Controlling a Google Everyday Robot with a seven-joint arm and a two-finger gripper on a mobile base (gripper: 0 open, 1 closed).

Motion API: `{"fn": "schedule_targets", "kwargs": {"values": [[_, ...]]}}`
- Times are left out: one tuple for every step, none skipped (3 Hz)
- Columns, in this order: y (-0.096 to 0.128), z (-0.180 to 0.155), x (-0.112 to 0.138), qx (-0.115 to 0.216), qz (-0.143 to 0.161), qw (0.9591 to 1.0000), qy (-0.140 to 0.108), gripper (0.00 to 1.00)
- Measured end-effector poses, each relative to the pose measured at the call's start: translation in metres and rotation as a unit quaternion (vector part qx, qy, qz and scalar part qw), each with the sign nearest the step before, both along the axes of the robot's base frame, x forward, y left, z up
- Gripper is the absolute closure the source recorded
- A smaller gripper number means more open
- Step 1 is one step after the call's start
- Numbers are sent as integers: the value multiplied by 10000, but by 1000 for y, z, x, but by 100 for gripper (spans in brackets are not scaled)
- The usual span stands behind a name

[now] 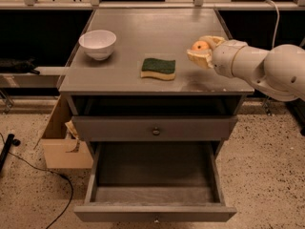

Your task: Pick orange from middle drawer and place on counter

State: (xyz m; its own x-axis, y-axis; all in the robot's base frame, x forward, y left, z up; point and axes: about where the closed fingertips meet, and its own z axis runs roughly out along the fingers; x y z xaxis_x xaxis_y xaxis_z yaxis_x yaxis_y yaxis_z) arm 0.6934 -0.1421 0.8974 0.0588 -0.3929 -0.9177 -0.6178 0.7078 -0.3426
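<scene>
Gripper (pixel 202 52) was clamped on the orange (pixel 200 46), low over the counter (pixel 157 32) near its right edge; the middle drawer (pixel 152 194) stood open below. Judged best: lower straight down, keep inboard of the edge, release gently — a round fruit rolls. Arm reached in from the right, roughly level.

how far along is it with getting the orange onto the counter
Done: the orange is out of the open middle drawer, which looks empty. In hand: the pincer is shut on the orange over the right side of the counter, near the sponge. Left: set it down and let go; whether it touches the top yet is unclear.
</scene>
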Motion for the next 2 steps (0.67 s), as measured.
{"fn": "schedule_targets", "kwargs": {"values": [[-1, -2, 2, -22, -8, 10000, 8, 100], [-19, -23, 10, 83, -186, 9996, 209, 100]]}}
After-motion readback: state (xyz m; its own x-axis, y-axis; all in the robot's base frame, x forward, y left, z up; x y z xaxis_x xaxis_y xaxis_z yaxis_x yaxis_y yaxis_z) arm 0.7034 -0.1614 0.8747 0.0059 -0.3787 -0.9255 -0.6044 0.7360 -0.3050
